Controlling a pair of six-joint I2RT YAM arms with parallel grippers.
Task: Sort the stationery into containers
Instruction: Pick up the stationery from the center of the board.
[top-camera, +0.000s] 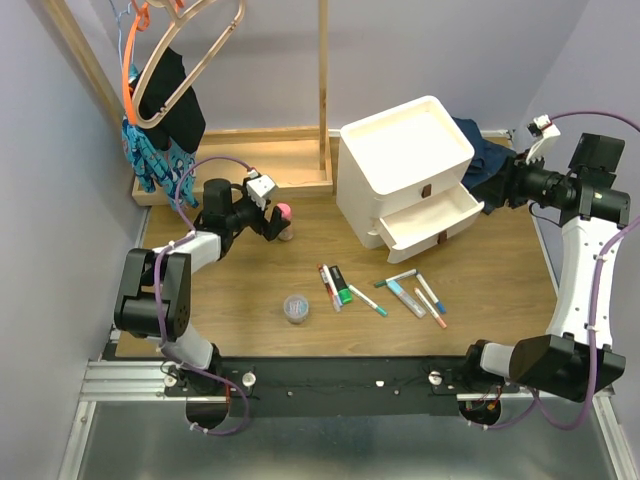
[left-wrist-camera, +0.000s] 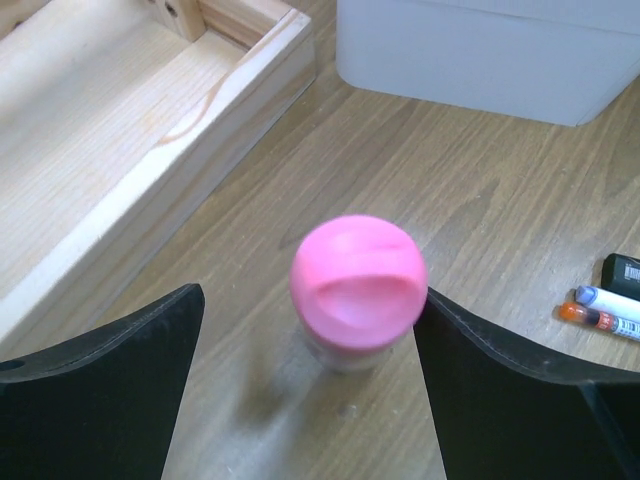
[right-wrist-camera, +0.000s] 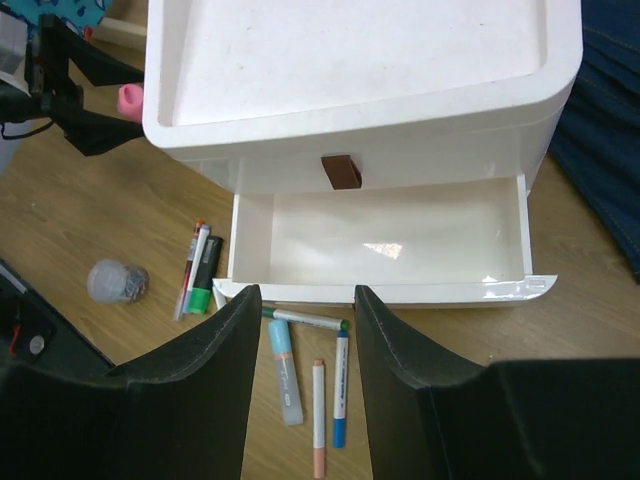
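Observation:
A pink-capped bottle (left-wrist-camera: 358, 285) stands upright on the table (top-camera: 500, 290). My left gripper (left-wrist-camera: 305, 390) is open around it; the right finger (left-wrist-camera: 500, 390) is at the cap and the left finger (left-wrist-camera: 100, 380) is apart. It shows from above too (top-camera: 285, 222). The white drawer unit (top-camera: 405, 170) has its bottom drawer (right-wrist-camera: 390, 240) pulled out and bare. My right gripper (right-wrist-camera: 307, 300) is open and empty, above the drawer's front. In front lie slim markers (right-wrist-camera: 318, 420), a pale blue tube (right-wrist-camera: 284, 385), a black-and-green marker (right-wrist-camera: 205, 275) and a clear tub (right-wrist-camera: 117, 282).
A wooden rack base (top-camera: 250, 160) with an upright post (top-camera: 323, 80) lies behind the left gripper. Hangers with clothes (top-camera: 160, 90) hang at the back left. A dark blue cloth (top-camera: 485, 155) lies behind the drawer unit, by the right arm.

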